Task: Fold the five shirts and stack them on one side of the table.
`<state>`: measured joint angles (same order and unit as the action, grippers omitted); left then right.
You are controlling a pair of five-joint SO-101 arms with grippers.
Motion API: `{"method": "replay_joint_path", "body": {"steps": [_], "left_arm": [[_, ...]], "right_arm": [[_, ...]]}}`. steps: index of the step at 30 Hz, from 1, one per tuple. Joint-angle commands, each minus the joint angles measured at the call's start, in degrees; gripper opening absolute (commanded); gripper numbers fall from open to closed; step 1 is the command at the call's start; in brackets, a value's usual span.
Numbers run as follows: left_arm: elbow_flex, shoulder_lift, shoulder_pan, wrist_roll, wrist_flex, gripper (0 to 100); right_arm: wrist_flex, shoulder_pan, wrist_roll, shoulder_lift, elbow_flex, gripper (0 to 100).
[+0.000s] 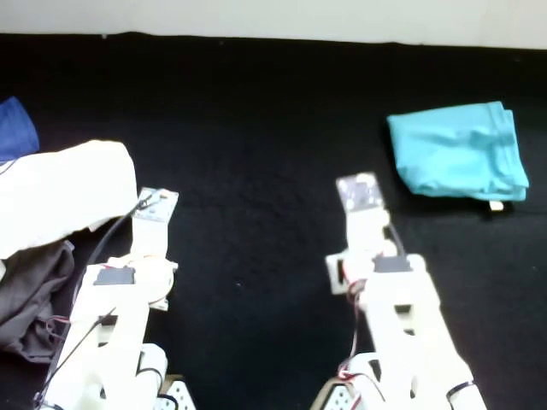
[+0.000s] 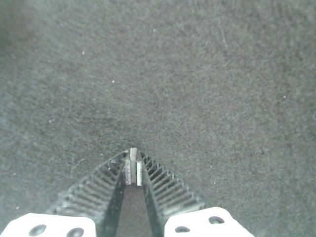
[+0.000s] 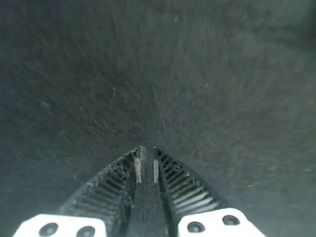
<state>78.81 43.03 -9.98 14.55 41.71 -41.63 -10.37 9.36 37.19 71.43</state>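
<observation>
Shirts lie on opposite flanks of the black table (image 1: 256, 111). A teal shirt (image 1: 457, 149) rests folded into a tidy rectangle toward the far side, and we take it as the start of the stack. On the other flank a white shirt (image 1: 60, 192), a dark grey shirt (image 1: 30, 299) touching its near edge and a blue shirt (image 1: 15, 128) at the table's rim lie loosely heaped, apparently waiting their turn. Between the two groups runs a broad stretch of bare cloth, which we judge is left free as folding space. In the high view one arm (image 1: 128, 290) stands just beside the heap and the other arm (image 1: 385, 282) nearer the teal shirt, both well apart from it. The left gripper (image 2: 132, 160) has its ribbed fingers pressed tip to tip on nothing, over bare cloth. The right gripper (image 3: 146, 160) is all but closed, a thin slit between the tips, also carrying nothing. We read this as a pause between shirts: next comes a pull from the heap.
</observation>
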Motion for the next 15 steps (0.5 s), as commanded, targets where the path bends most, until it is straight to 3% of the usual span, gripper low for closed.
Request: {"method": "replay_joint_path", "body": {"steps": [1, 15], "left_arm": [[0.13, 0.13, -0.57, 0.18, -1.14, 2], [-0.31, 0.04, -0.4, 0.18, -1.05, 2]], "right_arm": [[8.84, -0.57, -0.35, 2.15, 7.43, 3.6], [10.59, -0.04, -0.09, 1.63, 6.46, 3.6]]}}
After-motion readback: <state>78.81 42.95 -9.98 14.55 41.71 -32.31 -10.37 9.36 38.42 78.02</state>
